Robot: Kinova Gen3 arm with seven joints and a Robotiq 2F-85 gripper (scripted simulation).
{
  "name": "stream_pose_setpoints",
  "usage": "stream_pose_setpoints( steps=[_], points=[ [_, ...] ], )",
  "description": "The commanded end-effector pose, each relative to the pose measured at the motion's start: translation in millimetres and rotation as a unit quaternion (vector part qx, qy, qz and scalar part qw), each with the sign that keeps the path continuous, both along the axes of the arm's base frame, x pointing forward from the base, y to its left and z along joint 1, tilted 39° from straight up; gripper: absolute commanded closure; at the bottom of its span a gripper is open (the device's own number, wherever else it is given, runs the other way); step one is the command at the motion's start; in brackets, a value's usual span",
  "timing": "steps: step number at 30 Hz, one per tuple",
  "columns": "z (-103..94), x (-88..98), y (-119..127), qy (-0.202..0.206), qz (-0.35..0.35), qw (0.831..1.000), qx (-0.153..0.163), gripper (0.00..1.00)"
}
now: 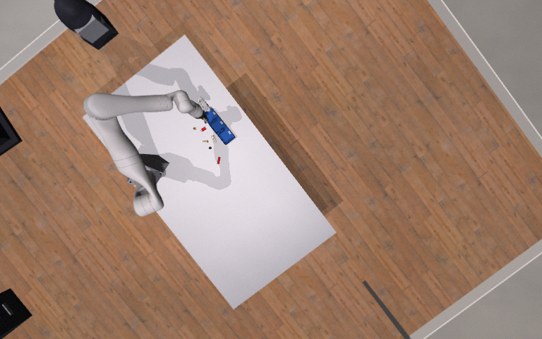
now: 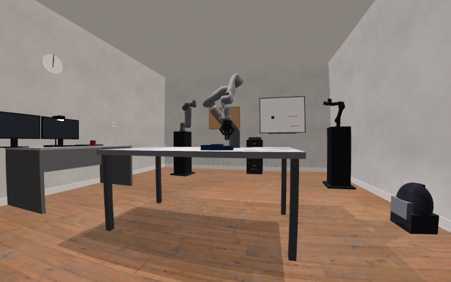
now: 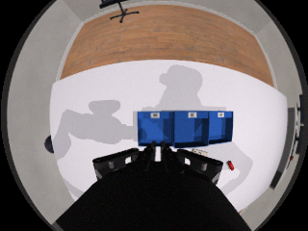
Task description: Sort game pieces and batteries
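The claw (image 1: 205, 120) (image 2: 226, 138) (image 3: 158, 145) is pressed almost together, and I see nothing pinched in it. It hangs above the tabletop (image 1: 248, 223) (image 2: 199, 154) (image 3: 106, 87), by the near side of the row of blue bins (image 1: 215, 128) (image 2: 207, 147) (image 3: 173, 129). In the wrist view its tips point at the bottom edge of the left bin. The middle bin looks like K, but the other two letters are too fuzzy for me to read.

Going out from the claw in the top view, a short red bit (image 1: 203, 128) is close, just below it. A brass bit (image 1: 194, 128) sits to the left of that. Lower down are some pale bits (image 1: 214, 138) (image 3: 199, 152) near the bins, a brass pin (image 1: 205, 140) and a black dot (image 1: 209, 147).

The long red stick (image 1: 218, 159) (image 3: 231, 166) is the farthest. I guess it is a battery. It lies below the claw and a bit to the right in the top view, and over to the right in the wrist view. Its long way runs nearly up and down in the top view, with the top leaning right. To get it, the one arm should go that way, turn the claw so its fingers fit across the thin sides, and open before going down.
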State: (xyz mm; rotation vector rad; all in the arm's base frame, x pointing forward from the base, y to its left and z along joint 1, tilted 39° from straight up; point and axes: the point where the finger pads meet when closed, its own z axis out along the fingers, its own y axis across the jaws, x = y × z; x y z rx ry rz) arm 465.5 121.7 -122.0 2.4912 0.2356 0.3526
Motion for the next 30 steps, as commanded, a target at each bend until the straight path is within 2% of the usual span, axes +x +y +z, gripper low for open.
stream_pose_setpoints(
  steps=[1, 5, 30],
  points=[
    [-4.3, -2.9, 2.8, 0.005, 0.003, 1.000, -0.004, 0.91],
    [-4.1, -2.0, 2.1, 0.005, 0.005, 1.000, -0.005, 0.91],
    [-51.5, 18.9, -29.9, 0.001, 0.005, 1.000, -0.001, 0.91]
  ],
)
